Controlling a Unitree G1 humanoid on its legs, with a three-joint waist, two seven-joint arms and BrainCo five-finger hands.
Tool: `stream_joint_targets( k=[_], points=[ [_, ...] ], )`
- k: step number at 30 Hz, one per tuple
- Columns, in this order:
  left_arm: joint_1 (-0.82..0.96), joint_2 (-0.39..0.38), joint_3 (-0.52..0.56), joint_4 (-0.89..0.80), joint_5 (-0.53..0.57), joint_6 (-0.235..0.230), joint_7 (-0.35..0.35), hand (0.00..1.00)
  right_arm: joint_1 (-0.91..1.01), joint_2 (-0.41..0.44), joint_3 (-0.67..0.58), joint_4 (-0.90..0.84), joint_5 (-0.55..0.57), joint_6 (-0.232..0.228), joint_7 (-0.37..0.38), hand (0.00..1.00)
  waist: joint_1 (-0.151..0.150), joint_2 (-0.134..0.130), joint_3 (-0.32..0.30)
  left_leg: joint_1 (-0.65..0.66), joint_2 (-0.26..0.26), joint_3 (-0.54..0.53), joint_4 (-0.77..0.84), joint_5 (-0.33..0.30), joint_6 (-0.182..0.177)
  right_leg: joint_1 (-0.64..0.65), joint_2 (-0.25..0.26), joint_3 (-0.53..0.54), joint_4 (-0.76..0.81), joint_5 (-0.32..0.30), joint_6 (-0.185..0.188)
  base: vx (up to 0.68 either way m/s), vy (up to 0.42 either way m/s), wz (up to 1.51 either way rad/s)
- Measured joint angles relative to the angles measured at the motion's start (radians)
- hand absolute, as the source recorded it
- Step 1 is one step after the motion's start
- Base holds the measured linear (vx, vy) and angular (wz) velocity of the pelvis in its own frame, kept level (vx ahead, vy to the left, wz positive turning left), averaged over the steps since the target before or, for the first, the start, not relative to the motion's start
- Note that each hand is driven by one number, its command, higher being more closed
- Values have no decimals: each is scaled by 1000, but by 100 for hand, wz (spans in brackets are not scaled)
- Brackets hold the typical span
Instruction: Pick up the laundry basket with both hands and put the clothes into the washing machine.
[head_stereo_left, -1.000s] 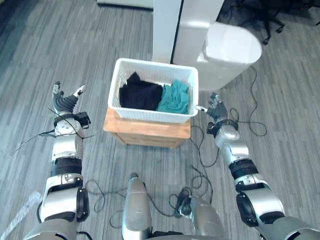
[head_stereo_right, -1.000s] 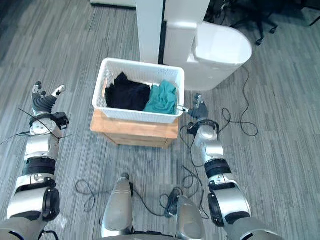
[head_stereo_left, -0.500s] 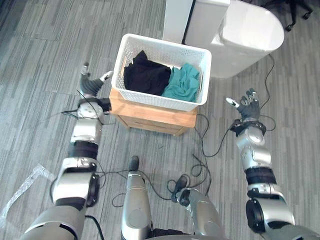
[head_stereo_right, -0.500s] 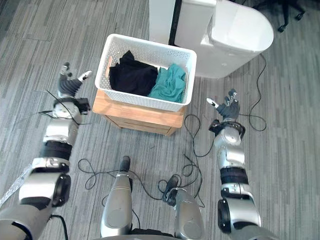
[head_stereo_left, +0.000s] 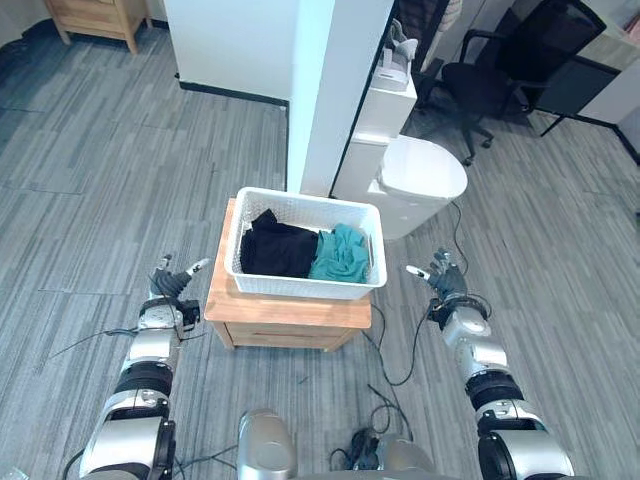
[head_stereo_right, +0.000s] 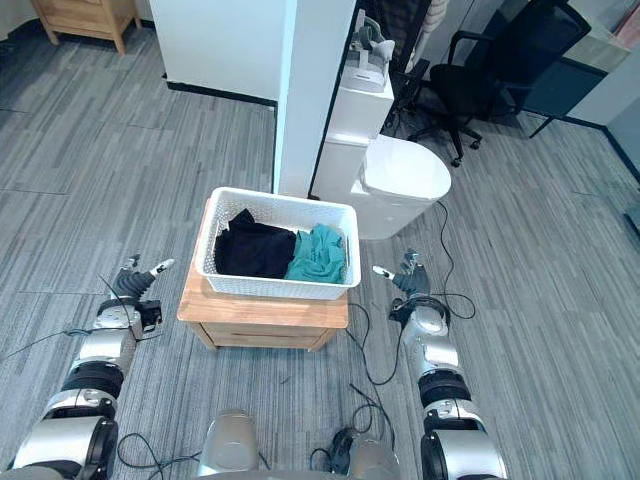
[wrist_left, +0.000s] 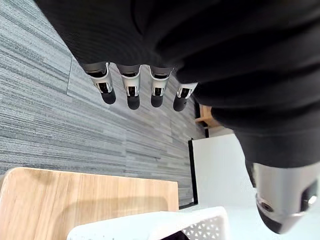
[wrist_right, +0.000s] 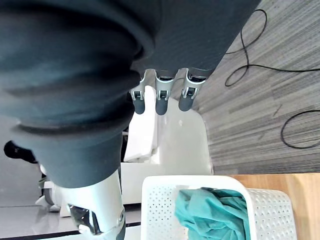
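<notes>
A white laundry basket (head_stereo_left: 303, 288) stands on a low wooden cabinet (head_stereo_left: 285, 312). In it lie a black garment (head_stereo_left: 276, 250) and a teal one (head_stereo_left: 342, 256). The white, round-fronted washing machine (head_stereo_left: 425, 182) stands just behind the basket, to its right. My left hand (head_stereo_left: 172, 286) hovers by the cabinet's left side, fingers (wrist_left: 129, 92) straight, holding nothing. My right hand (head_stereo_left: 441, 283) is right of the basket and apart from it, its fingers (wrist_right: 162, 95) straight too. The right wrist view looks past that hand at the basket rim (wrist_right: 161, 210) and the teal garment (wrist_right: 210, 212).
A white pillar (head_stereo_left: 335, 90) rises behind the basket. Beside it stands a white unit (head_stereo_left: 392, 108). A black office chair (head_stereo_left: 498, 82) is at the back right and wooden furniture (head_stereo_left: 95, 15) at the back left. Loose cables (head_stereo_left: 400, 345) lie on the floor right of the cabinet.
The camera has lifted and looks farther out, so the whole picture has shifted. Both hands stay open on either side of the basket, holding nothing.
</notes>
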Motion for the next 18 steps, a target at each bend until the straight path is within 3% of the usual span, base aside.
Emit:
stream_joint_targets(
  k=[2,4,5,6,7,9,11,14,16,18],
  points=[
    [10,4,11,2,0,0,0,0,0,-1,7,19,0,4,0,0,-7,-2,-1,1,0,1,-2,0,-3,-3,-16,9,-60,32,27,27,-136,9],
    [27,11,12,2,0,-3,0,0,0,-2,23,21,0,5,8,0,-7,-12,-9,1,-1,6,-8,1,-29,-1,-14,24,-112,130,21,28,-244,-6],
    [44,14,13,2,0,-4,0,0,-2,-5,39,21,-1,5,14,0,-5,-21,-20,-1,0,11,-14,4,-55,4,-8,28,-141,135,56,19,-313,-23],
    [55,13,13,2,0,-4,-1,0,-6,-7,49,22,-1,5,18,0,-7,-15,-22,-3,6,11,-45,22,-83,0,6,38,-170,108,91,15,-320,-22],
    [55,9,13,2,2,-4,-1,0,-6,-11,54,22,-1,5,18,0,-9,-8,-23,-4,7,9,-66,34,-95,-3,17,42,-178,101,93,12,-306,-5],
    [55,-15,11,2,7,-4,0,0,19,-24,57,40,0,9,18,0,-27,19,-35,21,48,-23,-188,109,-141,-17,69,12,-161,58,68,49,-305,25],
    [56,-24,11,1,8,-5,0,0,45,-25,57,39,1,9,18,0,-40,25,-36,64,89,-43,-256,148,-174,-23,99,-22,-79,-14,43,80,-309,37],
    [63,-36,11,0,3,-7,-1,0,72,-35,57,32,3,0,18,0,-37,21,-39,70,123,-75,-271,172,-163,-56,116,-46,37,-129,17,54,-329,25],
    [76,-37,13,-2,0,-7,0,0,81,-49,57,32,9,0,17,0,-36,21,-39,-16,120,-120,-178,214,-103,-64,122,-63,31,-133,-2,49,-239,18],
    [76,-37,16,-11,-2,-7,0,0,84,-57,57,32,13,0,15,0,-35,22,-36,-68,116,-141,-109,236,-81,-48,121,-85,23,-121,-16,99,-152,27]
  ],
)
